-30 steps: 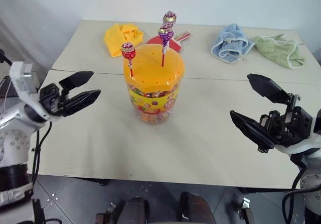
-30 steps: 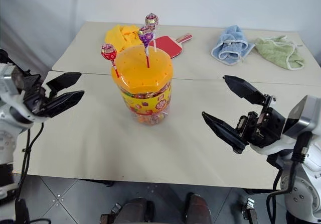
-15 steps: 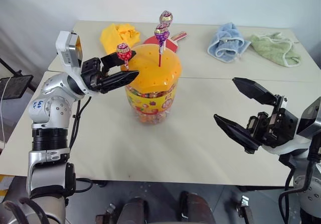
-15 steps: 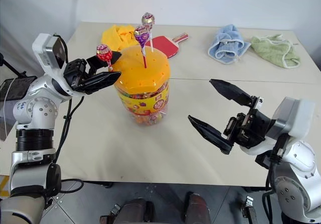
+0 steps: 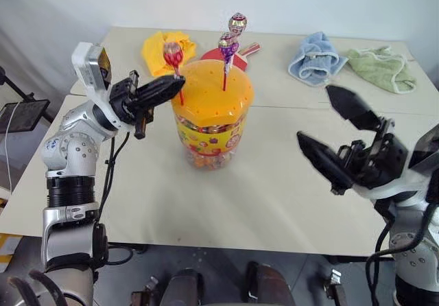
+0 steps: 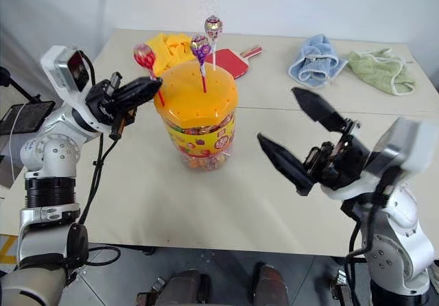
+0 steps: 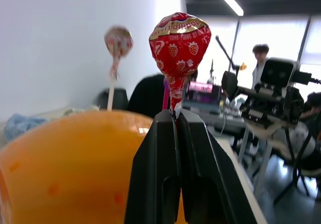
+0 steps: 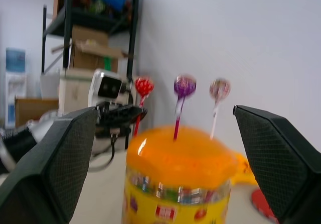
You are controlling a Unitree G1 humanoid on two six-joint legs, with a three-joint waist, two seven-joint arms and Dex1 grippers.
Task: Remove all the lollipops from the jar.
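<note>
The jar (image 5: 210,117) stands upright on the near table (image 5: 260,203), its orange lid (image 5: 216,93) on. The left gripper (image 5: 177,81) is clamped tight on the stick of the red lollipop (image 5: 172,53), just below the wrapped ball, at the lid's left edge; whether the stick's end is in its hole or clear of it I cannot tell. The purple lollipop (image 5: 227,44) and the pinkish-gold lollipop (image 5: 236,23) stand upright in the lid. The right gripper (image 5: 329,131) hangs to the jar's right, apart from it, fingers spread wide and holding nothing. Behind lie a yellow cloth (image 5: 156,46), a red paddle (image 5: 241,56), a blue cloth (image 5: 314,57) and a green cloth (image 5: 381,67).
</note>
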